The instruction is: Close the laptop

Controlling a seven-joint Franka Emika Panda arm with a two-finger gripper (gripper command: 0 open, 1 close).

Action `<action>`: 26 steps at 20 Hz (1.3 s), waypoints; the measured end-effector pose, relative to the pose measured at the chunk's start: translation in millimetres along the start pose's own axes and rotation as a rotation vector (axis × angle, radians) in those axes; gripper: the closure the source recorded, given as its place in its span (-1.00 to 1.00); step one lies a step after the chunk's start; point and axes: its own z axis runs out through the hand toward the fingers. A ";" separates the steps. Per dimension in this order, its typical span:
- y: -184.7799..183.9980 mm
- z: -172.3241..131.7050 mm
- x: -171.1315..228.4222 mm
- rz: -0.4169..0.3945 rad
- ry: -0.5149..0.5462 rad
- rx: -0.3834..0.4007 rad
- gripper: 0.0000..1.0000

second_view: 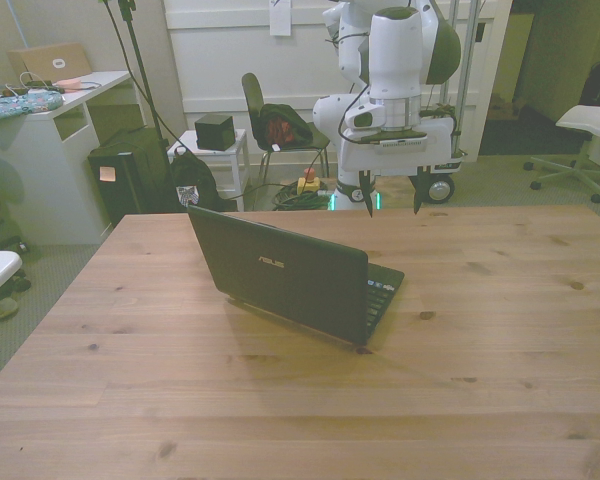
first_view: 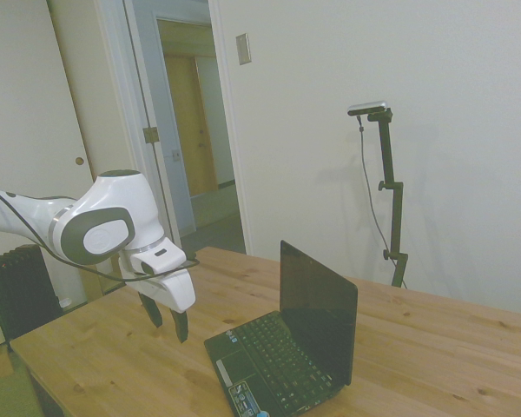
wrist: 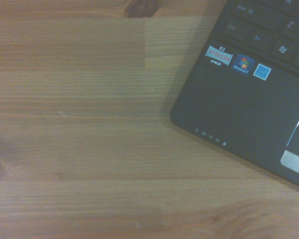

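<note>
A small black laptop (first_view: 286, 347) stands open on the wooden table (first_view: 113, 356), its dark screen upright and its keyboard facing the arm. The front view shows the lid's back (second_view: 285, 270) with a logo. My gripper (second_view: 391, 195) hangs open above the table, behind the laptop's keyboard edge and toward the front view's right. From the side, the gripper (first_view: 168, 320) is left of the laptop, fingers pointing down, holding nothing. A corner of the palm rest with stickers (wrist: 239, 64) fills part of the wrist view.
Beyond the table's far edge stand a chair (second_view: 275, 125) with a bag, a white desk (second_view: 40, 140), a dark case (second_view: 130, 180) and an office chair (second_view: 585, 130). An open doorway (first_view: 191, 130) lies behind the arm.
</note>
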 end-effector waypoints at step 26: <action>63.3 -166.9 300.3 0.401 0.177 0.076 -1.00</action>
